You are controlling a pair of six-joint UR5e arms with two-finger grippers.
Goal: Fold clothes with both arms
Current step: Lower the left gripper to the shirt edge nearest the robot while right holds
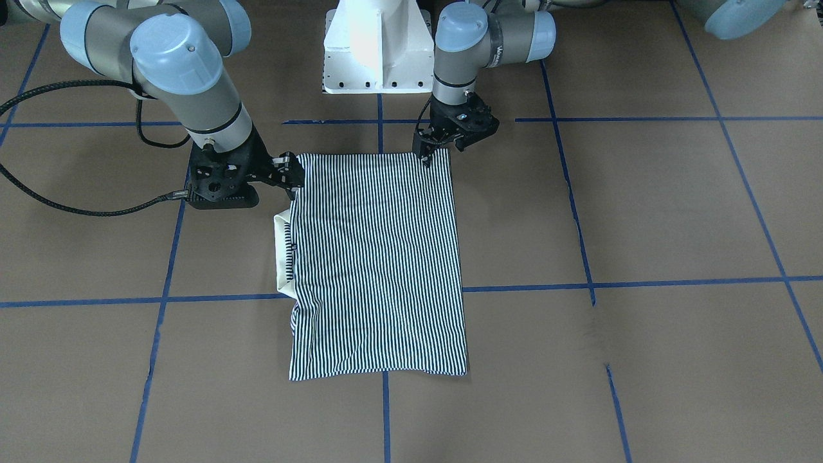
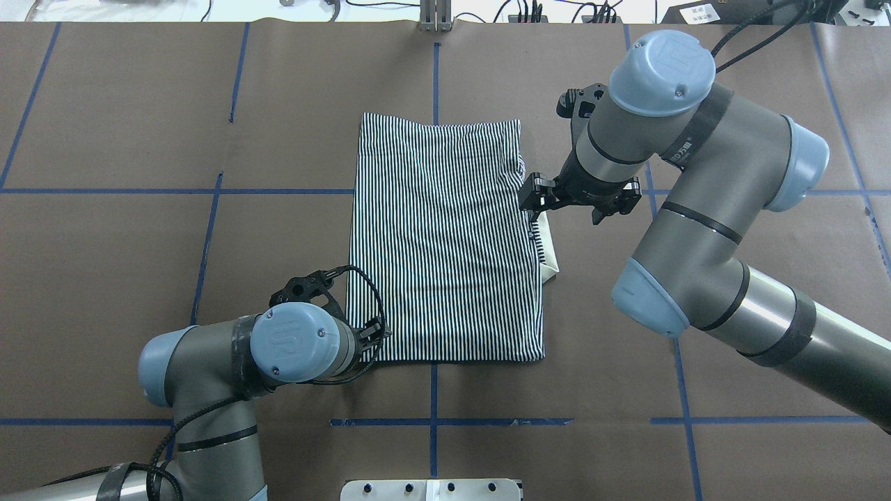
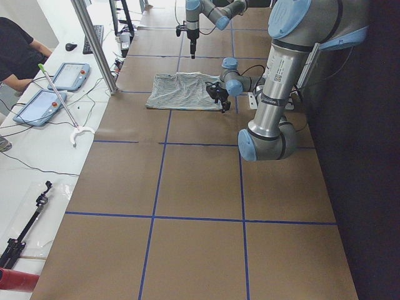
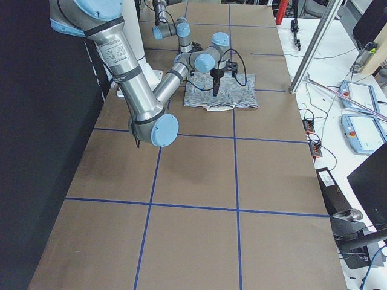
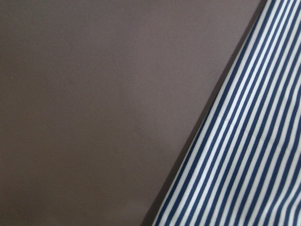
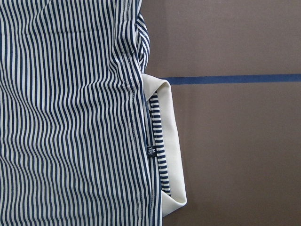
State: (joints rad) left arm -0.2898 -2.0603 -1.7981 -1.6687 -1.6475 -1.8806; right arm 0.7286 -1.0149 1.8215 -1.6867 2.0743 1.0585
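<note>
— Where is the shirt [image 2: 445,243]?
— It is flat on the counter [image 2: 125,292], folded into a striped oblong. One corner lies right at the tip of the left pincer [image 1: 425,157], which sits low, at or on the cloth. The rest of the shirt spreads away from that pincer, toward the far side and the other arm.
— Is that pincer closed on it?
— I cannot tell. Its wrist view shows only stripes and bare counter, no fingers.
— And the right pincer [image 2: 530,202]?
— It hangs higher, clear of the cloth, over the shirt's opposite long edge. Below it the cream collar [image 6: 171,141] pokes out from under the stripes, with a small dark label [image 6: 150,150] at the edge. I cannot tell how wide this pincer stands either, but no cloth hangs from it.
— Anything else?
— Blue tape [image 6: 235,79] runs across the counter, outward from the collar.
</note>
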